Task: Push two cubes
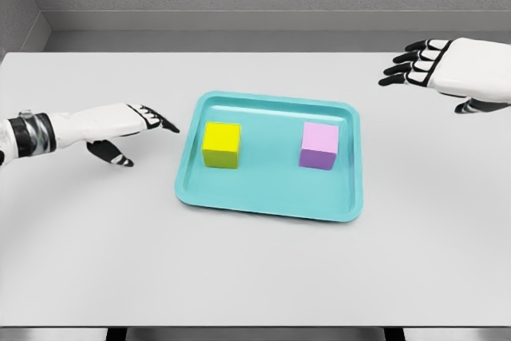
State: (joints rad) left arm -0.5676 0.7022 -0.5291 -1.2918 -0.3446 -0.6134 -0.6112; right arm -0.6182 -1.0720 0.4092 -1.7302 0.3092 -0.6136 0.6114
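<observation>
The left hand point(132, 125) was seen at the far left, flat above the grey table point(255, 269), its fingers stretched out together and pointed toward the tray, with the thumb hung below; nothing was held. Just beyond its fingertips, but apart from them, the near wall of the teal tray point(239, 201) was found, and a little further along that line the yellow cube point(222, 144) was set on the tray floor. The flat, extended posture was judged to be suited to a sideways shove rather than a grasp. Beyond the yellow cube, well apart from it on the same tray, the pink cube point(319, 146) was placed, nearer to the other arm. The right hand point(447, 69) was held farther back and raised, off the tray's far right corner, its fingers spread loosely and nothing gripped. It was judged that each cube had been assigned to its nearer hand, and that neither push had yet been begun.
</observation>
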